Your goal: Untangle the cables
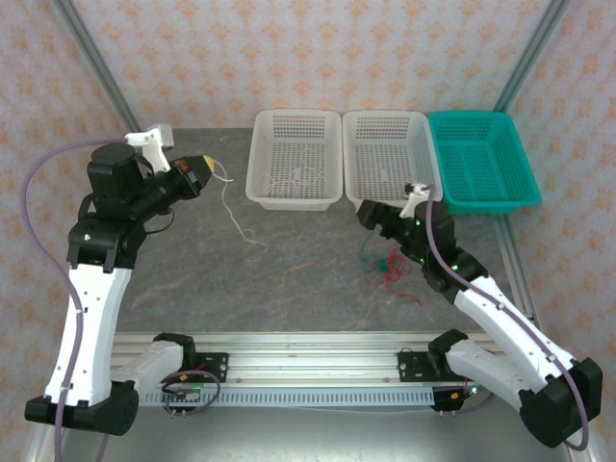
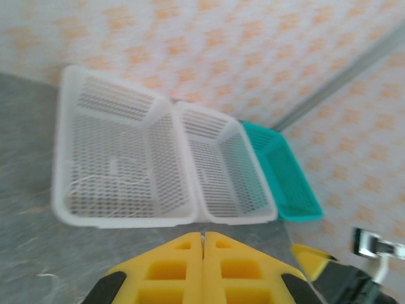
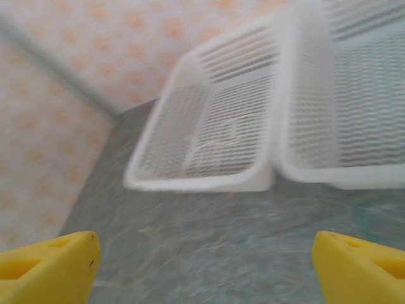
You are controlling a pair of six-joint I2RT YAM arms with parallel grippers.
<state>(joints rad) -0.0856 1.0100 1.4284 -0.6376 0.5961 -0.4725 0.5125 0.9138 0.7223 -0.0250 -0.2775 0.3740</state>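
Papered back wall point(image 1: 289, 48) in pale cream with a repeating orange floral motif — same paper on the left wall point(image 1: 29, 96) and the right wall point(image 1: 587, 77). At each back corner, a slanting grey metal post: left post point(image 1: 93, 58), right post point(image 1: 532, 48). Below, a table top point(image 1: 289, 279) of mottled dark grey, stone-like, matte, bounded on the right by a pale metal edge strip point(image 1: 520, 279). Along the near side, a silver aluminium rail point(image 1: 308, 366) with lengthwise grooves, running left to right. Lit evenly and softly — only faint shadows on the grey surface. From the wrist views, same wallpaper and grey surface, blurred.
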